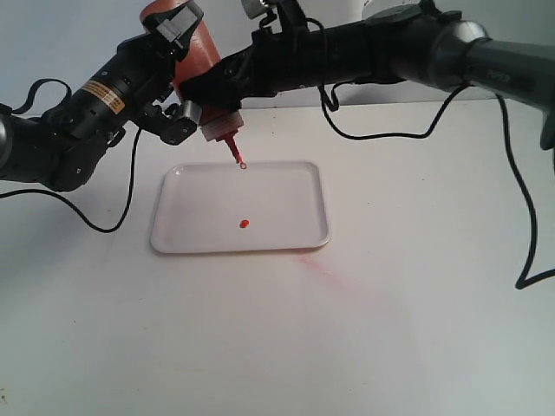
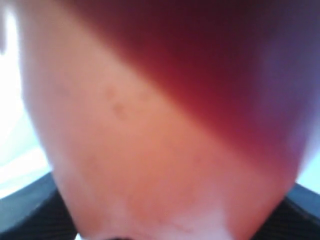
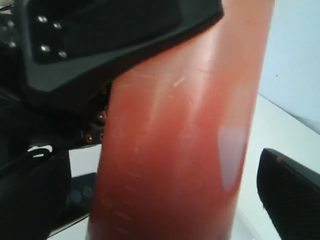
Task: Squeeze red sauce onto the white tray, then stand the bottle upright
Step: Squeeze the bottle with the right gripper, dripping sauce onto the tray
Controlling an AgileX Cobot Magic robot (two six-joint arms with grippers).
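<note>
So, quick status from my end. My left gripper (image 1: 184, 74) is clamped on the bottle (image 1: 204, 48), which I've got upside down with the nozzle (image 1: 232, 147) pointing down and a drop of sauce (image 1: 243, 165) dangling just under its tip. From that wrist all I get is the bottle (image 2: 150, 150) filling the view, so the grip is tight and close.

My right gripper (image 1: 212, 91) reaches across and straddles the same bottle (image 3: 180, 150) lower down, near the neck. Its jaws are apart. The one finger (image 3: 290, 190) I can see stands clear of the plastic, and the other side is lost in the dark. I'd say that hand does the squeezing and the left one just carries.

The tray (image 1: 286, 195) sits right below both grippers, with the nozzle over its far edge, so any drip lands on plastic. The sauce (image 1: 244, 223) is a small blob on the tray, below the nozzle and a bit further out from my grippers.

Looks to me like the squeeze part is still going, and what's left after that is flipping the bottle and standing it up. I'd turn it while it's over the tray, since the table (image 1: 416, 329) already has a pink smear (image 1: 323, 269) just past the tray corner.
</note>
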